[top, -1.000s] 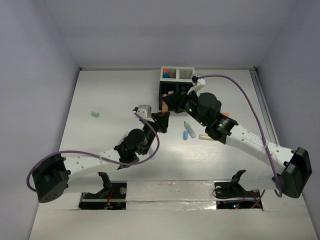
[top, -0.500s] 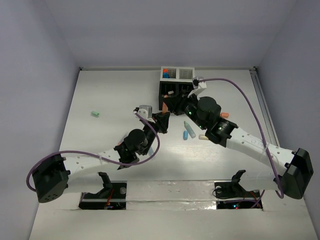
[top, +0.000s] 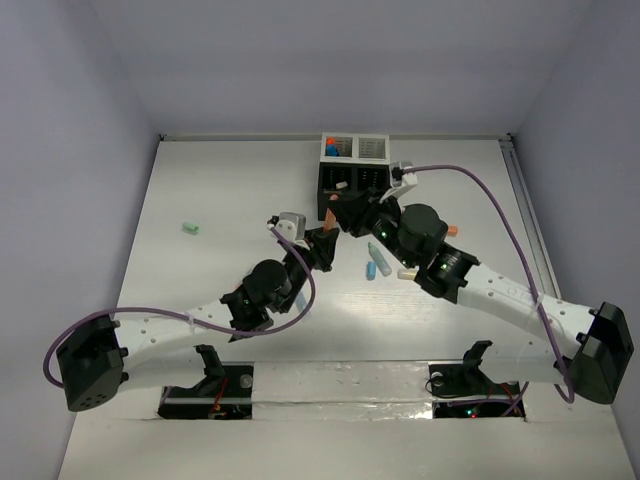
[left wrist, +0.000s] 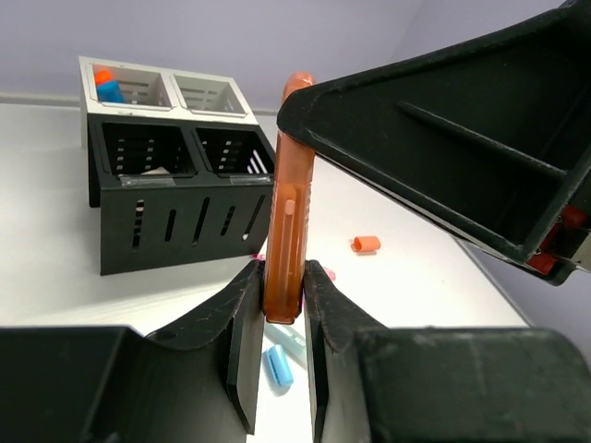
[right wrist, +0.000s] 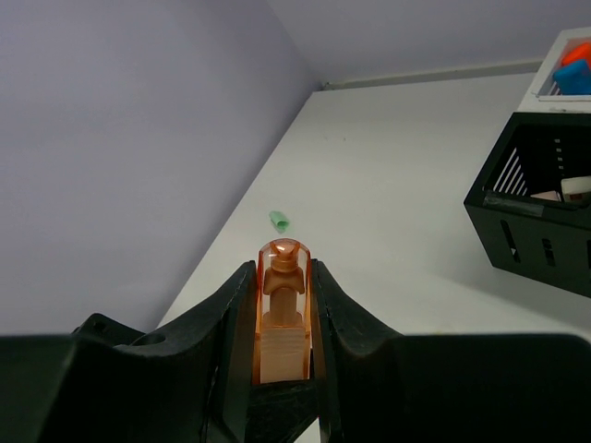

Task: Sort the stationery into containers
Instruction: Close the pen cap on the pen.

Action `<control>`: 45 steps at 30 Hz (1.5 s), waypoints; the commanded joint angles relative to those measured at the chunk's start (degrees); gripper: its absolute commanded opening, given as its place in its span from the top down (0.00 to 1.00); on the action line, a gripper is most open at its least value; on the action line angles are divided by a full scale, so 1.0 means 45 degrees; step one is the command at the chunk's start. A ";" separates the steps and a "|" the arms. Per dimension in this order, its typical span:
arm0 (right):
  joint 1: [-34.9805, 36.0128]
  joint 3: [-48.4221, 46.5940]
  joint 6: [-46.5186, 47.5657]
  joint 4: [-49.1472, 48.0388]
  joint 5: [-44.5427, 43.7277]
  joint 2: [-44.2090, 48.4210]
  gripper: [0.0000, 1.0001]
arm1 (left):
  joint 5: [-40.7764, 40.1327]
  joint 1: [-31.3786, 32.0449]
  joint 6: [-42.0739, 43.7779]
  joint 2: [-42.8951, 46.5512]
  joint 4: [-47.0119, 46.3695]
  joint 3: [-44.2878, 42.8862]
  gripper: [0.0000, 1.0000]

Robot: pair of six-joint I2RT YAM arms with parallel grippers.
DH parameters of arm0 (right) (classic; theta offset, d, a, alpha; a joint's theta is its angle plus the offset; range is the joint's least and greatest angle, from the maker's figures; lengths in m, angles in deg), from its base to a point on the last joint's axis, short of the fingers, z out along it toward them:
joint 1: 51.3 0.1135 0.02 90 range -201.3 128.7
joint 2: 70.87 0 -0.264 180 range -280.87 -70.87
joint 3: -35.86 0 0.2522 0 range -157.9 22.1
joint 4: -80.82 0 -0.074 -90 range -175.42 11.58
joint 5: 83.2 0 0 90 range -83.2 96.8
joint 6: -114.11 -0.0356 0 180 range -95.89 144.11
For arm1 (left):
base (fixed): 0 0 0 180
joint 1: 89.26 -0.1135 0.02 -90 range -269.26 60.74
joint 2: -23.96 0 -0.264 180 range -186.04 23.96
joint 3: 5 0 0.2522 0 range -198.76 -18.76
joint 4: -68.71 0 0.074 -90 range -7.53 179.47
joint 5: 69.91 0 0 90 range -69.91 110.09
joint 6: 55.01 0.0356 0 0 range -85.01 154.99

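Observation:
An orange highlighter hangs in the air in front of the containers, held at both ends. My left gripper is shut on its lower end. My right gripper is shut on its translucent orange cap, and its black body looms over the left wrist view. The containers stand at the back: a black two-slot part joined to a white part holding orange and blue items. Blue highlighters lie on the table below the grippers.
A small green piece lies far left, also in the right wrist view. An orange cap lies right of the organizer. A pale stick lies beside the blue highlighters. Grey walls close in on three sides.
Both arms have shifted slightly, the right forearm swinging a little lower and to the right. The orange highlighter stays held between the two grippers.

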 commanded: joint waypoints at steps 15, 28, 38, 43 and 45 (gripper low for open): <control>0.1439 0.3010 -0.1264 0.1751 0.0726 -0.0278 1.00 | -0.0587 -0.0622 0.1879 0.0745 -0.1708 -0.2548 1.00; 0.1439 0.3286 -0.1617 0.1908 0.0434 -0.0493 1.00 | 0.1989 -0.1560 0.0535 0.0046 -0.1238 -0.3565 1.00; 0.1439 0.1958 -0.1382 0.1264 -0.0895 -0.0101 1.00 | 0.2617 -0.1560 -0.0600 -0.0485 -0.1551 -0.2394 1.00; 0.1439 0.1410 -0.1362 0.1185 -0.0369 -0.0569 1.00 | 0.2129 -0.1560 -0.0367 0.0275 -0.1356 -0.2100 1.00; 0.1322 0.1235 -0.1440 0.1224 -0.0213 -0.0941 1.00 | 0.2051 -0.1560 -0.0210 0.0471 -0.1239 -0.2100 1.00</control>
